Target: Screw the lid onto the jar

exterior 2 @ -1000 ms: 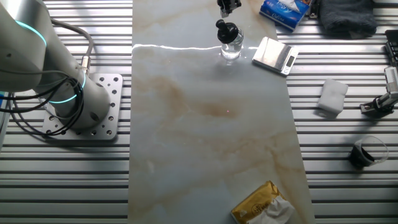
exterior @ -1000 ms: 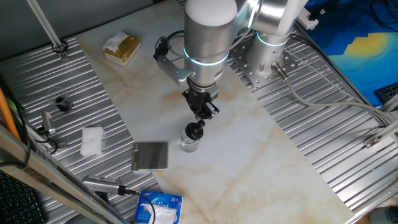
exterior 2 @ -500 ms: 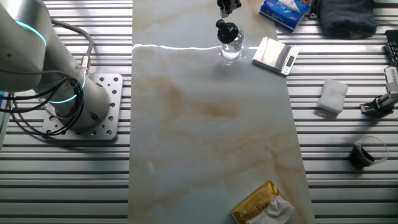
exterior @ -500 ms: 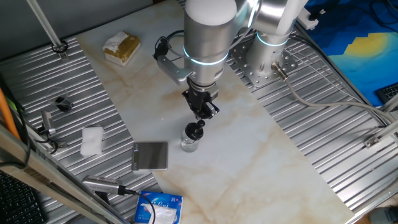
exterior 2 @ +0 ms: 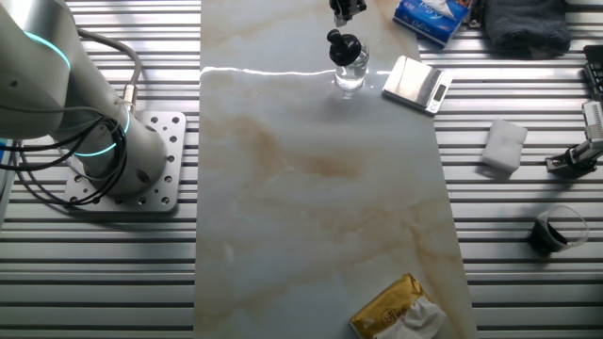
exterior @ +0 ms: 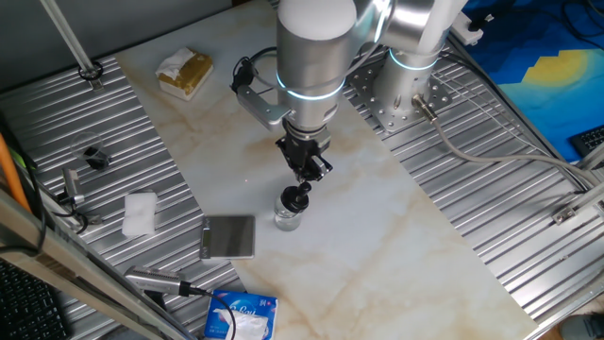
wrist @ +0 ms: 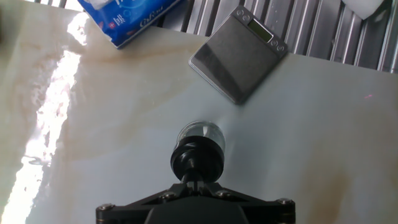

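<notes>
The jar [exterior: 288, 219] is small, clear glass, and stands upright on the marble tabletop, also visible as the jar [exterior 2: 350, 73] near the far edge. The lid [exterior: 299, 196], black and round with a knob, sits at the jar's mouth. From the hand view the lid [wrist: 198, 159] covers most of the jar [wrist: 202, 133] below it. My gripper [exterior: 305, 178] hangs straight over them, and in the hand view the gripper [wrist: 191, 182] is shut on the lid's knob. The seam between lid and jar rim is visible. In the other fixed view only the gripper's tip [exterior 2: 345, 11] shows at the top edge.
A grey square scale plate [exterior: 228, 236] lies just left of the jar. A blue tissue pack [exterior: 242, 314] lies at the front edge. A white folded cloth [exterior: 140, 212] rests on the ribbed metal left of the table, and a yellow packet [exterior: 185, 73] sits at the back left.
</notes>
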You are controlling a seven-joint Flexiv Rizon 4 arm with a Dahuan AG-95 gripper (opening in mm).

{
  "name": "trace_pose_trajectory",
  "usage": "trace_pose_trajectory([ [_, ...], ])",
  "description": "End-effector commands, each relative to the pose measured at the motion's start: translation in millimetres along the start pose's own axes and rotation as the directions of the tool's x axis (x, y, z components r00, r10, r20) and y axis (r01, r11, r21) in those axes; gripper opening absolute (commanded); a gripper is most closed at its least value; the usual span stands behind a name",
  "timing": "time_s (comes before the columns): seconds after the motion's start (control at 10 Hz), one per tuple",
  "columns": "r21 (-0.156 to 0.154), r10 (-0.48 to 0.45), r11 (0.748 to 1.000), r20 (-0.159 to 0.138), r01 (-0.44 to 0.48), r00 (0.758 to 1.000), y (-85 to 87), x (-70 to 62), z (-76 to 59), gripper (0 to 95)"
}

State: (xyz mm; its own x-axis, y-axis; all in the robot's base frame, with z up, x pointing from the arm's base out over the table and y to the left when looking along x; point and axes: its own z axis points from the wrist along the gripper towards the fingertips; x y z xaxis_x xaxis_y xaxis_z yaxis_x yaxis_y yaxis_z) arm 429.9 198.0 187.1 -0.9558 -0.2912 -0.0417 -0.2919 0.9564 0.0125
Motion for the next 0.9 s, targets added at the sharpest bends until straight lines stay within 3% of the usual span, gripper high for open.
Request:
trace_pose_trajectory([
  [0.1,0.0,0.002,1.0,0.001,-0.002,1.0,0.0,0.3,0.2,0.0],
  [0.9,-0.001,0.017,1.0,-0.008,-0.017,1.0,0.0,0.3,0.2,0.0],
])
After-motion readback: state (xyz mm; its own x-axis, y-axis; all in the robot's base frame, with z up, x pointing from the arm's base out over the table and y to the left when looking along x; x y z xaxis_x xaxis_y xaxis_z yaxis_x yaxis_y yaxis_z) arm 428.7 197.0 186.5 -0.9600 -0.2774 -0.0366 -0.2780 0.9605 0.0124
